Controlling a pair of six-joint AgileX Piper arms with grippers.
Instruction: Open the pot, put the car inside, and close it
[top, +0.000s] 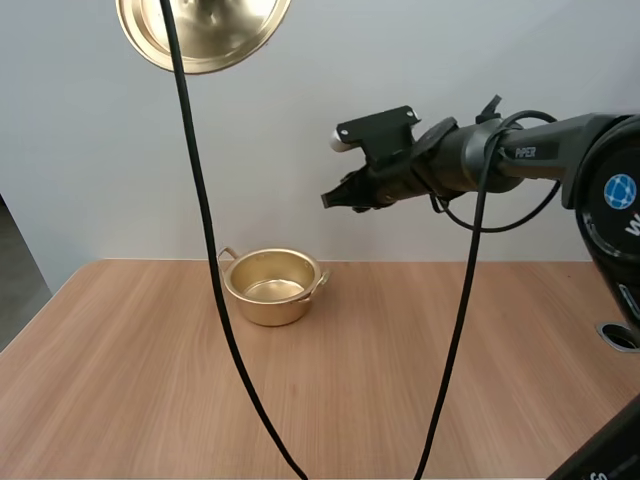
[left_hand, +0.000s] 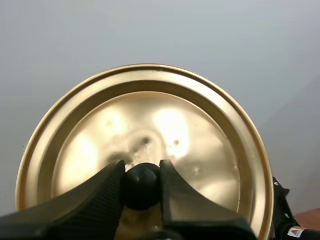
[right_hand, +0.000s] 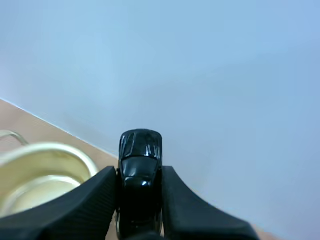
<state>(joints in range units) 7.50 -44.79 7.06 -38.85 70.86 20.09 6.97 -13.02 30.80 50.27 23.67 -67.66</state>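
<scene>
The gold pot (top: 271, 287) stands open and empty on the wooden table at the back left; its rim (right_hand: 45, 150) lies below my right gripper. The gold lid (top: 203, 30) hangs high above the table's left side. In the left wrist view my left gripper (left_hand: 142, 187) is shut on the lid's black knob (left_hand: 142, 186), the lid (left_hand: 150, 125) facing the camera. My right gripper (top: 333, 197) is held well above the table, up and right of the pot. In the right wrist view it (right_hand: 140, 190) is shut on a small black toy car (right_hand: 140, 170).
The wooden table (top: 330, 390) stretches wide in front of and to the right of the pot. A round hole (top: 620, 335) sits at the table's right edge. A plain pale wall stands behind.
</scene>
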